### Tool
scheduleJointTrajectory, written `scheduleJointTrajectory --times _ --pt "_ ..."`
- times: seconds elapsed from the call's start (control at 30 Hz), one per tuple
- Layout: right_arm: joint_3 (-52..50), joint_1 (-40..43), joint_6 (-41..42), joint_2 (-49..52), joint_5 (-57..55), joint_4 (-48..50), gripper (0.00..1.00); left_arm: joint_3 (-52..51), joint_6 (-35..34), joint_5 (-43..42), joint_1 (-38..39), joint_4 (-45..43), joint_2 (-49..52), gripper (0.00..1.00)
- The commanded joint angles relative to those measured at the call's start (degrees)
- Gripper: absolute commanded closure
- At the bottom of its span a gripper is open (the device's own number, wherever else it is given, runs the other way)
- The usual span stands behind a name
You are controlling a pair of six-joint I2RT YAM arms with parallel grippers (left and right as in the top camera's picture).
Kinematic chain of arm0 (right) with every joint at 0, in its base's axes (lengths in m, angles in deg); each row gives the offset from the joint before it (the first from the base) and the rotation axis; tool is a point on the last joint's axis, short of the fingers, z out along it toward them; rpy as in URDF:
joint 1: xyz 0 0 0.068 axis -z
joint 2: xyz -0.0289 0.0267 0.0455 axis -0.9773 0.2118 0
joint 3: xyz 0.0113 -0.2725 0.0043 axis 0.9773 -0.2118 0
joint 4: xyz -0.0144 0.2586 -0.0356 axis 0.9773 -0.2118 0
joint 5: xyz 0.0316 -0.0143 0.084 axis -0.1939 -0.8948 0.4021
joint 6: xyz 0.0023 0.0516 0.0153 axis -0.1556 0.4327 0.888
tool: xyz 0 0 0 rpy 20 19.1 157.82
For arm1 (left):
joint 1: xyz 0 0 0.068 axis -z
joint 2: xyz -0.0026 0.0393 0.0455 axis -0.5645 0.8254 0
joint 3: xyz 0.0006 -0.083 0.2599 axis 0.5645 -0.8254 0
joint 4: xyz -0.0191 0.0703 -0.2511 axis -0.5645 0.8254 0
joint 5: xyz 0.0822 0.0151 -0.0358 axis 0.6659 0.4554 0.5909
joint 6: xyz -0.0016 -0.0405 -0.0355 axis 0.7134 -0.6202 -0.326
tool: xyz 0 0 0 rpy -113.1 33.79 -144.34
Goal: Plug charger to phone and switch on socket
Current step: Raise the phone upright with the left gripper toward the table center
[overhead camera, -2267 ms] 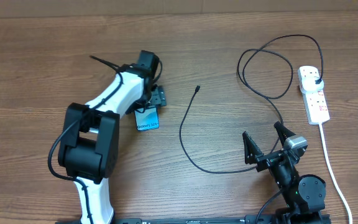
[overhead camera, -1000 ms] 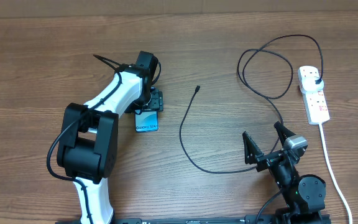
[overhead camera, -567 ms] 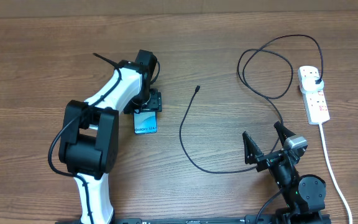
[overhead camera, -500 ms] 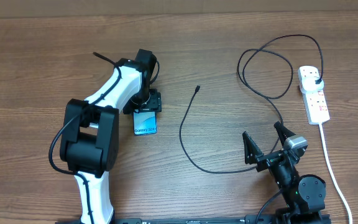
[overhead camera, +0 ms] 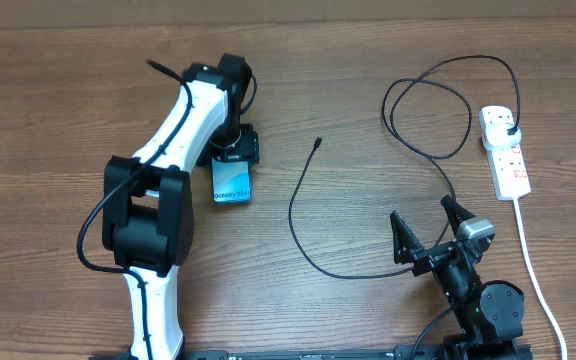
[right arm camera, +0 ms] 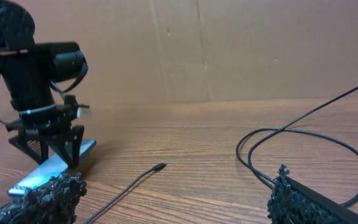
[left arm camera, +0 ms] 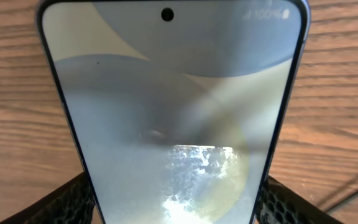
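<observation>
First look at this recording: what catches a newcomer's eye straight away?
The bright blue phone left of centre, tilted in the left gripper's jaws, fills the left wrist view. The black charger loops across the right half from the socket at the right edge, its tip lying free. The right gripper sits open near the front.

The left arm (overhead camera: 146, 225) is built of glossy white shell links (overhead camera: 183, 120) set between bulky matte-black joint housings (overhead camera: 128, 185). A thin black cable (overhead camera: 90, 240) loops loose beside the lower housing. Its black wrist carries a narrow white band (right arm camera: 39, 112). The left pincer (overhead camera: 235, 156) is black, and its fingers (left arm camera: 73, 200) are faced with a honeycomb mesh. The right arm (overhead camera: 493, 305) is black throughout, with a small green light low on its body and a pale grey block (overhead camera: 475, 229) at the wrist. The right pincer (overhead camera: 419, 208) has black fingers (right arm camera: 48, 198) with a rough, grainy surface.
</observation>
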Motion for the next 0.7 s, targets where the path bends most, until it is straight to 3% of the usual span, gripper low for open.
scheduleJointTrajectory --times 0.0,0.17,0.37,0.57,0.67 --pt "-0.6 0.3 0.1 -0.6 0.0 0.3 0.0 4.4 1.1 -2.0 -0.3 1.9 0.0 0.27" --pt "-0.6 0.3 0.1 -0.6 0.0 0.3 0.0 8.0 1.1 -10.2 -0.3 5.1 0.0 0.27" --pt "-0.6 0.3 0.1 -0.6 0.0 0.3 0.0 9.0 1.1 -26.8 -0.3 6.9 0.0 0.27" --pt "-0.6 0.3 0.1 -0.6 0.0 0.3 0.0 9.0 1.0 -36.5 -0.3 6.9 0.0 0.27" --pt "-0.6 0.3 0.1 -0.6 0.0 0.3 0.0 9.0 1.0 -37.4 -0.3 6.9 0.0 0.26"
